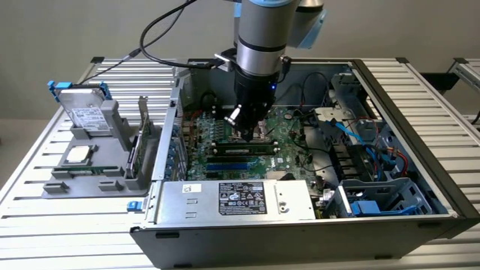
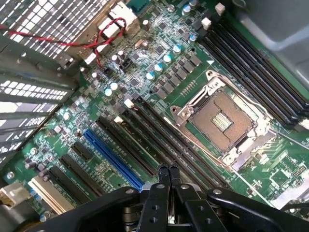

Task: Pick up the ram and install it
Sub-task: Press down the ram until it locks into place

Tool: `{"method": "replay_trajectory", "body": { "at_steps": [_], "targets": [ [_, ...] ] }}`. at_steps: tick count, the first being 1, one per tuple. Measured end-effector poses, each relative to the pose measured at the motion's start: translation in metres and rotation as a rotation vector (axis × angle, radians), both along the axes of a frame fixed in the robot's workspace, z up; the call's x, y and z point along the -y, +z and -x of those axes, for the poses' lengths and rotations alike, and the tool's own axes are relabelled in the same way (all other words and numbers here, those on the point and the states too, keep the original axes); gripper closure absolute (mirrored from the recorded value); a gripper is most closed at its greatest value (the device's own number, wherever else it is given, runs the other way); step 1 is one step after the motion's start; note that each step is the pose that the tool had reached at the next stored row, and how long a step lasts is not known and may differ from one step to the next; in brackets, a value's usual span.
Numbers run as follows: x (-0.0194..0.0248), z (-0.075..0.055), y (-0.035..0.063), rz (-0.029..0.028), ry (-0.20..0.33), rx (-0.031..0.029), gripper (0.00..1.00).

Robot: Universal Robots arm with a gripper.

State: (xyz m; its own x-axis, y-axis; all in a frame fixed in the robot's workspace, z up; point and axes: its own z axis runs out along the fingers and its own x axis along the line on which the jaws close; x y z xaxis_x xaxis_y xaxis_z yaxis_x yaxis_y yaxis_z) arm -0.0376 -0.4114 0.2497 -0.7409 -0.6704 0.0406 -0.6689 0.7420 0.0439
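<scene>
The ram, a narrow green stick with black chips, lies along a memory slot on the motherboard inside the open computer case. My gripper hangs straight down over the stick's middle, its tips just above or touching its top edge. In the wrist view the fingertips are pressed together, and the gripper is shut with nothing visible between them. They hover over the black memory slots beside the bare CPU socket. There I cannot tell the stick apart from the slots.
The power supply fills the case's front. Drive cage and blue cables stand on the exterior view's right. Outside the case on the left, a grey fixture carries a hard drive, a processor and a green expansion card. A blue slot runs beside the memory slots.
</scene>
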Motion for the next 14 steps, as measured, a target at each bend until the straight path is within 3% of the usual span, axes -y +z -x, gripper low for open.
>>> {"method": "replay_trajectory", "body": {
  "at_steps": [14],
  "targets": [
    [0.0000,0.0000,-0.0007,0.0001,-0.236,0.0000,0.90]
  ]
}}
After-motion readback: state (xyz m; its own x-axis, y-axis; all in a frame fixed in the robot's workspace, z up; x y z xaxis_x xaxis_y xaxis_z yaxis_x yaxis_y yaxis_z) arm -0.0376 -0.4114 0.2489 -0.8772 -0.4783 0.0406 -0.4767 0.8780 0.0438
